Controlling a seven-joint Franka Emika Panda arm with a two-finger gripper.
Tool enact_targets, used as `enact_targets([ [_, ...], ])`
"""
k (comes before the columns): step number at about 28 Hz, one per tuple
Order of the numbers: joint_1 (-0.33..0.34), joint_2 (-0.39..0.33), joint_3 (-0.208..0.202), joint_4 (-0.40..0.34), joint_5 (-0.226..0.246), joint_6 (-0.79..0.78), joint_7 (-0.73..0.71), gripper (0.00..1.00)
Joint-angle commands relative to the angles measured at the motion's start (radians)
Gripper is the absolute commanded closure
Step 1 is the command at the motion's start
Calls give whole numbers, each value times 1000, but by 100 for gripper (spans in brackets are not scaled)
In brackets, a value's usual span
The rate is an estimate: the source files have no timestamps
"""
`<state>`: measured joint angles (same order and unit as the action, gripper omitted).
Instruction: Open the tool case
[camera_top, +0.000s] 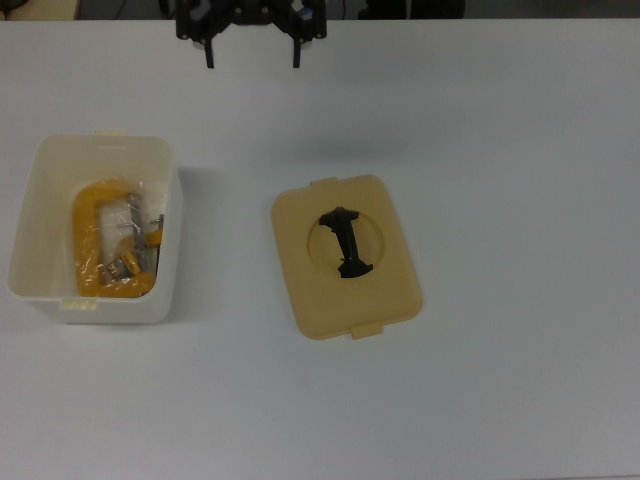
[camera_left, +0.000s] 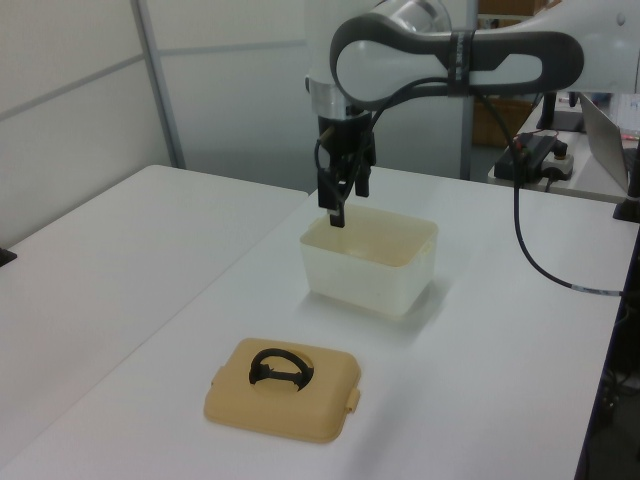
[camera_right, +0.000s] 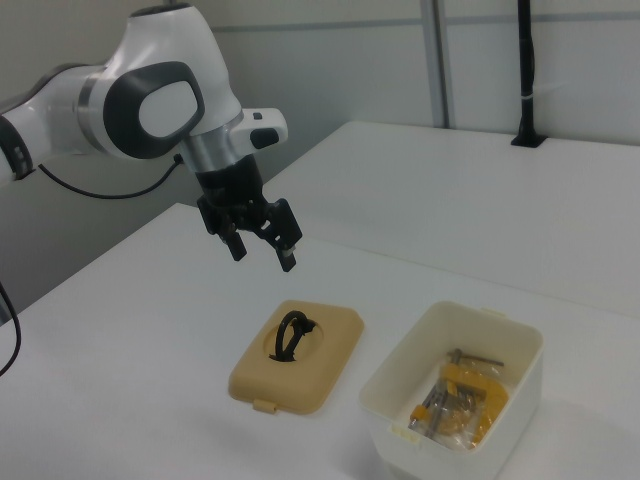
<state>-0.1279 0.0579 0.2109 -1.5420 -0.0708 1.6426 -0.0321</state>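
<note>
I read the opening step as done. The tool case (camera_top: 95, 230) sat uncovered near the top view's left edge of the surface (camera_top: 520, 150), a yellow clamp (camera_top: 105, 245) and some bagged metal parts lying inside it. Its tan lid (camera_top: 345, 255) lay flat on the surface toward the middle, well apart from the box, with the black handle (camera_top: 345, 243) standing in the round recess and the latch tab (camera_top: 365, 331) pointing at the top view's bottom edge.

My claw (camera_right: 260, 238) hung in the air, its two fingers spread wide and nothing between them. In the top view only the fingertips (camera_top: 296, 52) showed, up by the far edge of the surface; in the right view it hovered above and beyond the lid, touching neither lid nor box. In the left view it appeared over the box's far rim, but I judged that to be a matter of angle.

As I saw it, nothing of the task was left on the surface: box open, lid off and at rest. The next move, in my judgement, called only for parking the arm clear. The one thing to mind was the route, since a low swing toward the top view's left could clip the box's rim and shove it, so I would have kept the claw high.
</note>
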Motion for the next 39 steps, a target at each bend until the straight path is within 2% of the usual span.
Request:
enact_targets([
  [1,-16,-12,-7,20,11,-58,-40,0],
  [4,-29,-12,-19,36,6,-70,-29,0],
  [16,-88,-26,-25,37,-15,-93,1,0],
  [29,-90,-23,-31,37,-14,-92,11,0],
  [33,-58,-24,-71,36,-14,-93,12,0],
  [34,-12,-24,-112,36,-14,-95,15,0],
  [36,31,-26,-165,34,-12,-95,15,0],
  [39,69,-26,-205,34,-12,-115,15,0],
])
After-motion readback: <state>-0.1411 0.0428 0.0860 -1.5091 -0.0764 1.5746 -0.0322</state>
